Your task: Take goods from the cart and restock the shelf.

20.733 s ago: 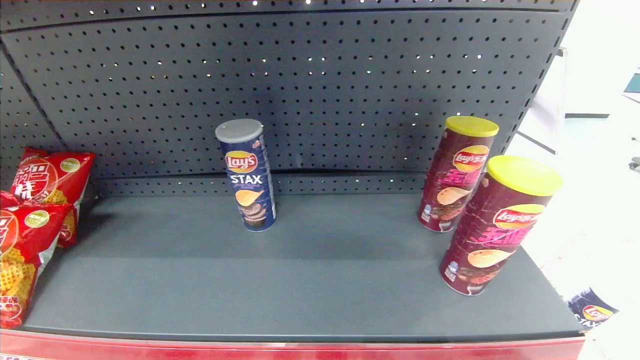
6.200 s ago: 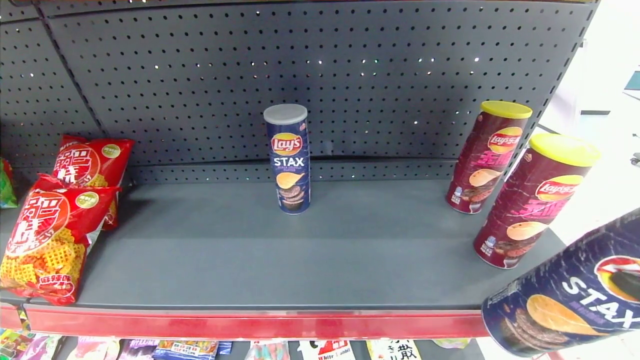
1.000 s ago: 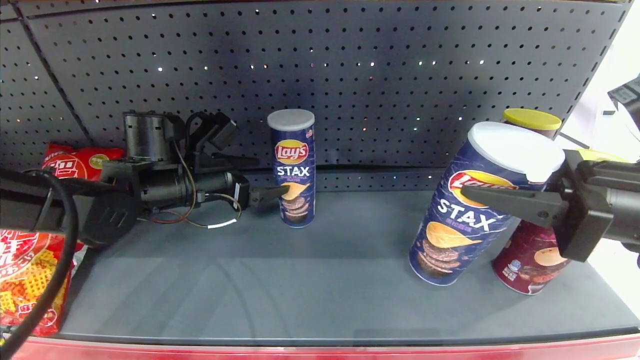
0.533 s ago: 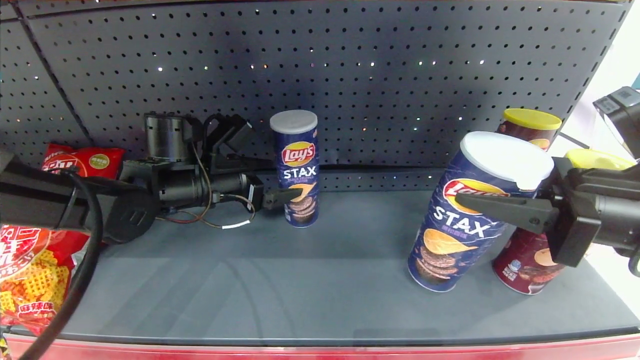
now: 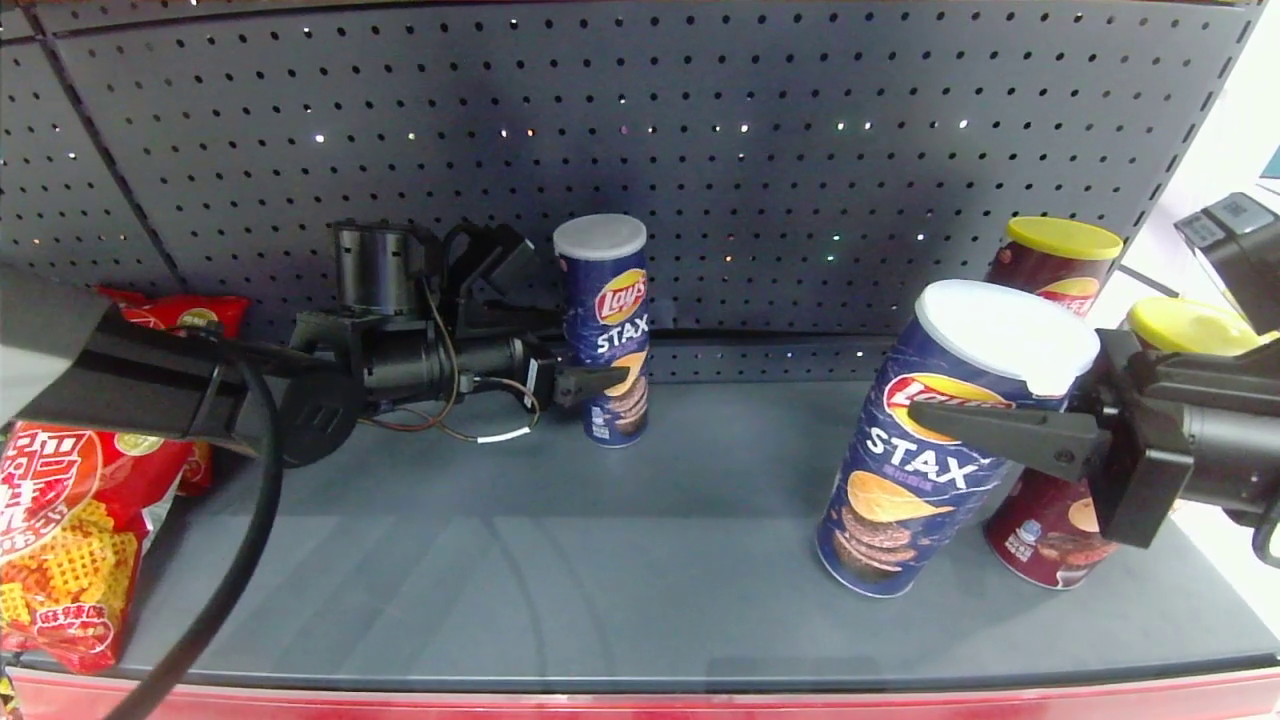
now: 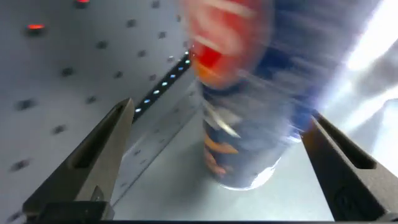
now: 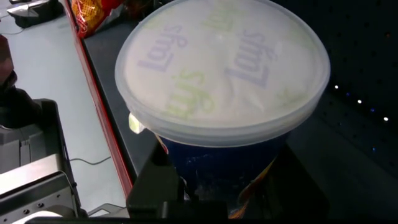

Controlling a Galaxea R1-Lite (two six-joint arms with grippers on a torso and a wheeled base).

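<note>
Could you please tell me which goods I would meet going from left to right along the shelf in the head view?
Front red snack bag → small blue can → large blue can → front yellow-lidded red can.

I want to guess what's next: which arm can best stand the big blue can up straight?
Probably right: the right end effector grips the tilted big blue can. The left end effector is open around the small blue can.
</note>
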